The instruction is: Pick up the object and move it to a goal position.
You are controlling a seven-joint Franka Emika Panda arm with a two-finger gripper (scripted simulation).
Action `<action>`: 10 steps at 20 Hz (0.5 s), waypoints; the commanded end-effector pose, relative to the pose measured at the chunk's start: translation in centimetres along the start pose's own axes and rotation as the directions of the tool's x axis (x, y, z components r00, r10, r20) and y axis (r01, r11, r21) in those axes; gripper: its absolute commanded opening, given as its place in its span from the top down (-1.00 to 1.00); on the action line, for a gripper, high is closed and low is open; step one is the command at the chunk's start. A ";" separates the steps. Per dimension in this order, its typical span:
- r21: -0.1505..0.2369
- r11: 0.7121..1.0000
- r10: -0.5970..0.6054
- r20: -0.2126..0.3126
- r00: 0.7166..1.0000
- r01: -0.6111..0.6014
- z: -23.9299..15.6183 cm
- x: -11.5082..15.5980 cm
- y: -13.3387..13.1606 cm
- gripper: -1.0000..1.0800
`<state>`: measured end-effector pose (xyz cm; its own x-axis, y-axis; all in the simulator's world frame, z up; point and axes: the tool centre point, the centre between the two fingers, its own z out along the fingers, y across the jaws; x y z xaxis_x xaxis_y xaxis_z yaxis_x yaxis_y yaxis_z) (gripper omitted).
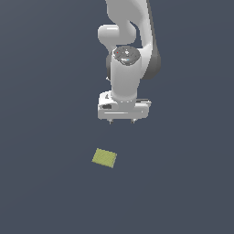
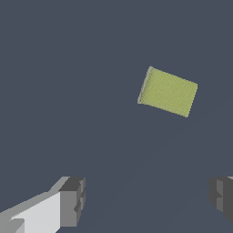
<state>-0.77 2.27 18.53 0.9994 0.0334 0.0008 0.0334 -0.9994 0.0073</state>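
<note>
Below centre-left in the exterior view, one yellow-green block [image 1: 104, 157] lies flat on the dark floor [image 1: 41, 137], skewed. Up and rightward, one white gripper [image 1: 122, 121] hangs well apart from it, fingers [image 2: 73, 200] spread wide, empty. A good approach, I judge: shift over the block, rotate to match its skew, then descend.

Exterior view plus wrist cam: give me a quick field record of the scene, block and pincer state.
block: yellow-green block, lying flat on the dark surface
pincer: white pincer, open, empty
fingers: grey fingers wide apart, block not between them
relation: pincer apart from block, no contact
block offset: toward the exterior view's left of the pincer
task step: not yet grasped
</note>
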 end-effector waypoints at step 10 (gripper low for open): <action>-0.004 0.998 -0.067 0.002 0.998 0.067 0.5 0.6 0.4 -0.92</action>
<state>-0.30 1.99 18.13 0.9965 0.0835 -0.0010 0.0835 -0.9965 0.0101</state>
